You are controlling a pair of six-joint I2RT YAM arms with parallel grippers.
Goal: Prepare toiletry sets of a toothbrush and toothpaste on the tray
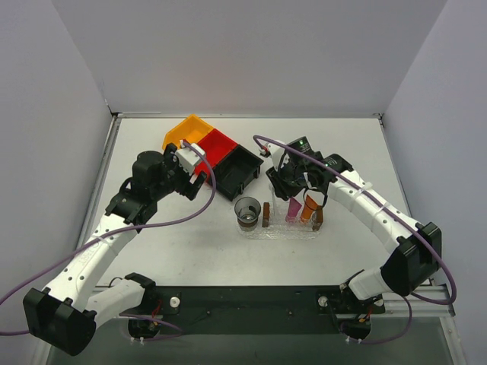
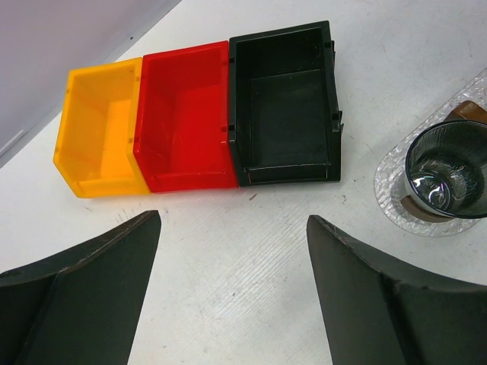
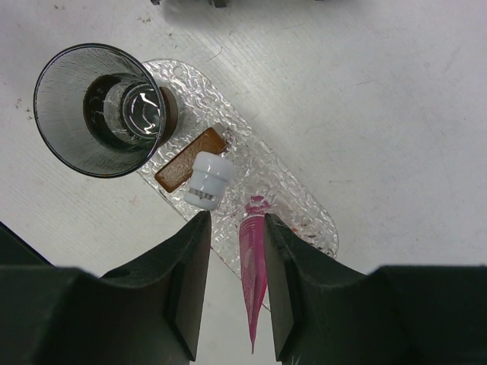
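Observation:
The clear bumpy tray (image 1: 280, 233) lies at the table's middle. On it stand a magenta-pink toothpaste tube (image 1: 293, 211) and an orange one (image 1: 308, 209). My right gripper (image 1: 298, 196) hangs over them. In the right wrist view the pink tube (image 3: 253, 258) stands below the fingers of this gripper (image 3: 237, 218), on the tray (image 3: 308, 209). It touches neither finger, and a gap shows on the left side, so the jaws are slightly open. My left gripper (image 2: 232, 228) is wide open and holds nothing, near the bins. The toothbrush stands upright on the tray.
Orange (image 2: 103, 129), red (image 2: 186, 114) and black (image 2: 285, 103) bins sit in a row at the back left. A dark glass cup (image 3: 99, 106) stands on the tray's left end beside a brown block (image 3: 190, 160) and the white toothbrush.

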